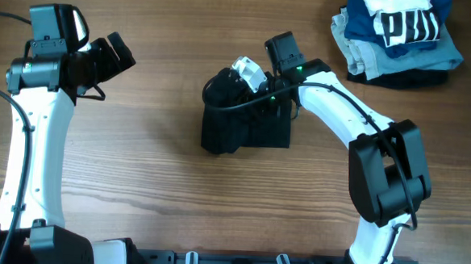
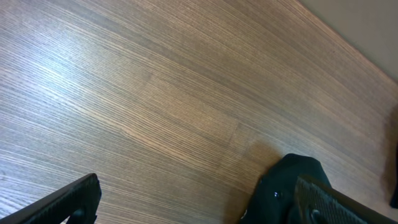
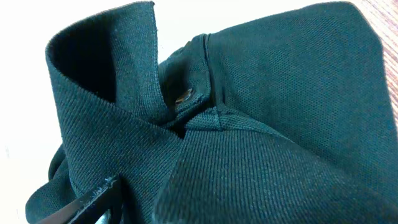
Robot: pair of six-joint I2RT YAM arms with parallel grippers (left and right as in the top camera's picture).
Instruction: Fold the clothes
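Left gripper [image 2: 196, 198] wide open; right gripper [image 1: 241, 79] at polo shirt [image 1: 244, 131], grip unclear.

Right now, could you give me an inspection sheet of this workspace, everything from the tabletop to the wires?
Surface: wooden table, plain grain, no marks seen.
Job's things: black polo shirt, bunched in a compact heap mid-table, collar standing up.
Clutter: pile of navy and pale garments in the far right corner.
End effectors: left end effector open over bare wood; right end effector at the shirt's top, grip unclear.
Cables: black cable along the right arm; second cable along the left arm.
Surroundings: nothing seen.
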